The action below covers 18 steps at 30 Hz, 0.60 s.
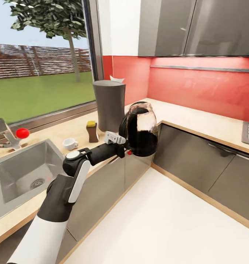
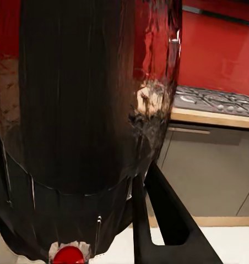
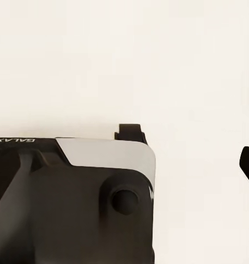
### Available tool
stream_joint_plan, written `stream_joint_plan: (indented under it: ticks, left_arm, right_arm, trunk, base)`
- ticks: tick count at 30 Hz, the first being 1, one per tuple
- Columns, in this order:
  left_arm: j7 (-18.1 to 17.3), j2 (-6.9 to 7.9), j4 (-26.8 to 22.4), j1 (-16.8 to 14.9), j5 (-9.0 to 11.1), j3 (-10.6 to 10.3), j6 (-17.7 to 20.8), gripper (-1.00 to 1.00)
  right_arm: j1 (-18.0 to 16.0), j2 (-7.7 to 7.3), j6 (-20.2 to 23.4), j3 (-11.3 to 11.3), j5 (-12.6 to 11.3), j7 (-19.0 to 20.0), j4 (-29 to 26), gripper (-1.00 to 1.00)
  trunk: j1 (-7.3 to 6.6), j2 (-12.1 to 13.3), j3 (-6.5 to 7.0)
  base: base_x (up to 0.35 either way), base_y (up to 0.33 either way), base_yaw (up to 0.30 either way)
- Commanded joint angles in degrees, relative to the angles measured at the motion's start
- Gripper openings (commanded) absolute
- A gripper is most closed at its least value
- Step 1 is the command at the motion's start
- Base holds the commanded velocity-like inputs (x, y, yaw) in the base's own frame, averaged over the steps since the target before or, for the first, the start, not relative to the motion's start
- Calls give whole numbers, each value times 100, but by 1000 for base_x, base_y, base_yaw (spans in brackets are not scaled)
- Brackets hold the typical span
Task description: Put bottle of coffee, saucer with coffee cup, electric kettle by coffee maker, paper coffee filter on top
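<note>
Electric kettle [image 1: 141, 128] hanging clamped in left end effector [image 1: 121, 141] beside counter [image 1: 198, 123], hiding fingertips; right end effector's opening unclear.

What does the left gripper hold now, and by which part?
The left gripper holds the electric kettle, lifted beside the countertop. The grip is at its handle side.

Head cam looked down over the corner counter [image 1: 198, 121]; left wrist cam sat tight against the kettle [image 2: 75, 110], shared with head; right wrist cam faced floor [image 3: 157, 66]
</note>
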Motion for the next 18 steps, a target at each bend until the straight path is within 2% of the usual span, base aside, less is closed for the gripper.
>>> stream_joint_plan:
  ticks: [1, 18]
  left_arm:
    - [-3, -4, -5, -6, 65, 6, 45, -100]
    - [5, -5, 3, -7, 61, 11, 44, -100]
  right_arm:
    - [0, -5, 35, 48, -40, -34, -21, 100]
    - [0, -13, 33, 61, -20, -23, -26, 100]
  trunk:
    - [3, -4, -6]
    - [3, -4, -6]
  base:
    - [285, -213, -4]
    - [286, -207, 0]
